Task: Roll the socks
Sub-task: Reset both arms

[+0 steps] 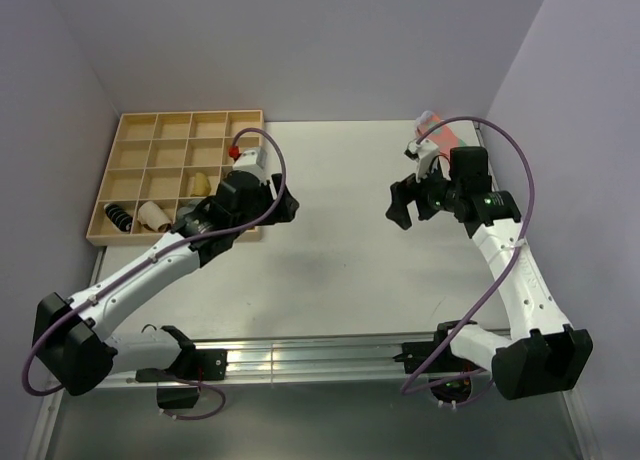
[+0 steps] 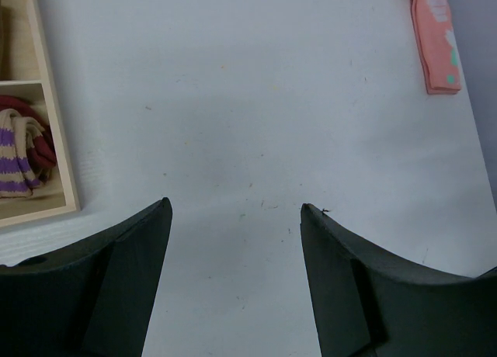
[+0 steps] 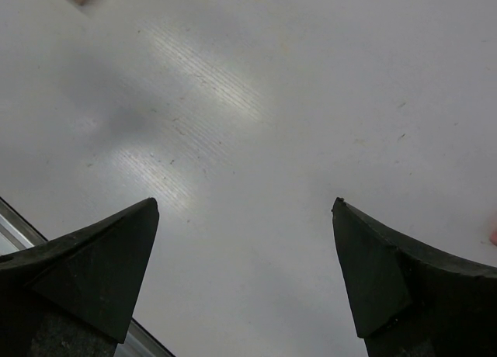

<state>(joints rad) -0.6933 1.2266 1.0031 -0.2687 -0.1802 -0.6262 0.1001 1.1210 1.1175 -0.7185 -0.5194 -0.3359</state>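
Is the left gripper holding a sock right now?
No, the left gripper is open, with only bare table showing in the gap.

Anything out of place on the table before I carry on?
Only the pink sock: it lies loose at the far right edge of the table, away from the wooden tray on the left. Nothing looks spilled or damaged.

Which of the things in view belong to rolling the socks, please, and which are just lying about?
Belong to the job:
- tan rolled socks, sitting in the wooden tray
- left gripper, open and empty
- right gripper, open and empty

Also belong to the job:
- pink sock, flat on the table
- red and purple striped socks in the tray
- black rolled socks in the tray
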